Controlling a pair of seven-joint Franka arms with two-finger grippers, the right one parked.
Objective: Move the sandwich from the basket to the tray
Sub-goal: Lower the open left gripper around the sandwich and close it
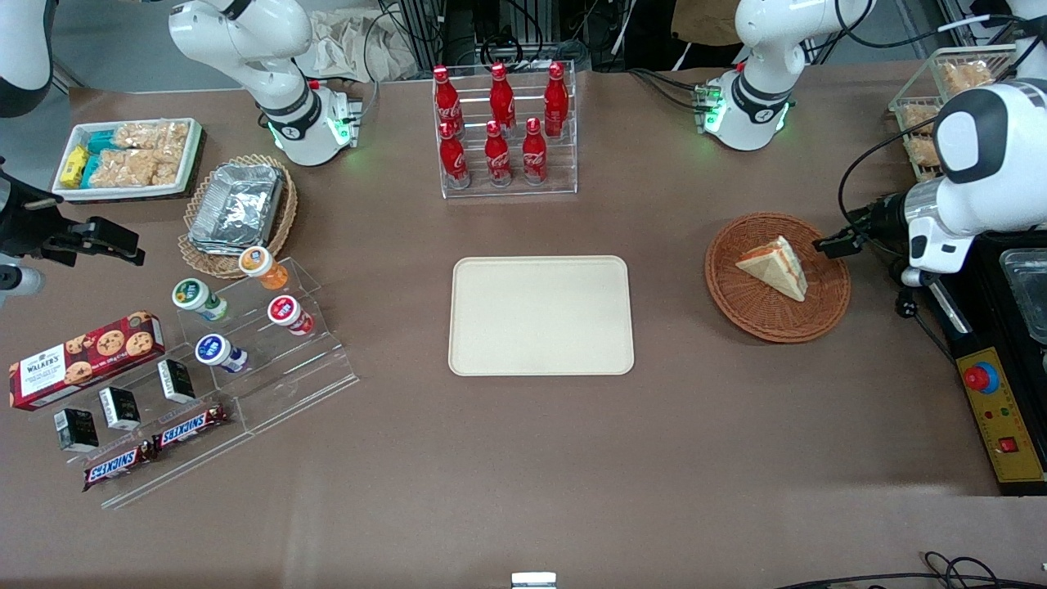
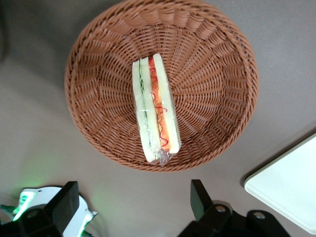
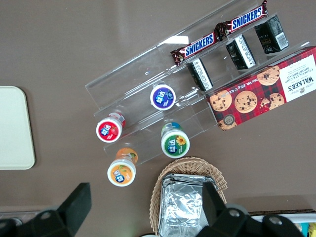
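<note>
The sandwich (image 1: 775, 267) (image 2: 154, 110), a white-bread wedge with orange-red and green filling, lies in the round reddish-brown wicker basket (image 1: 740, 296) (image 2: 212, 74) toward the working arm's end of the table. My gripper (image 1: 836, 244) (image 2: 133, 197) hovers above the table just outside the basket's rim. It is open, with nothing between its black fingers (image 2: 199, 196). The cream-beige tray (image 1: 541, 315) (image 2: 291, 190) lies bare at the middle of the table, beside the basket.
An acrylic rack of red cola bottles (image 1: 501, 127) stands farther from the front camera than the tray. A black and yellow control box (image 1: 1002, 409) sits at the working arm's table edge. Snacks, yoghurt cups (image 1: 281, 314) and a foil-container basket (image 1: 237, 209) lie toward the parked arm's end.
</note>
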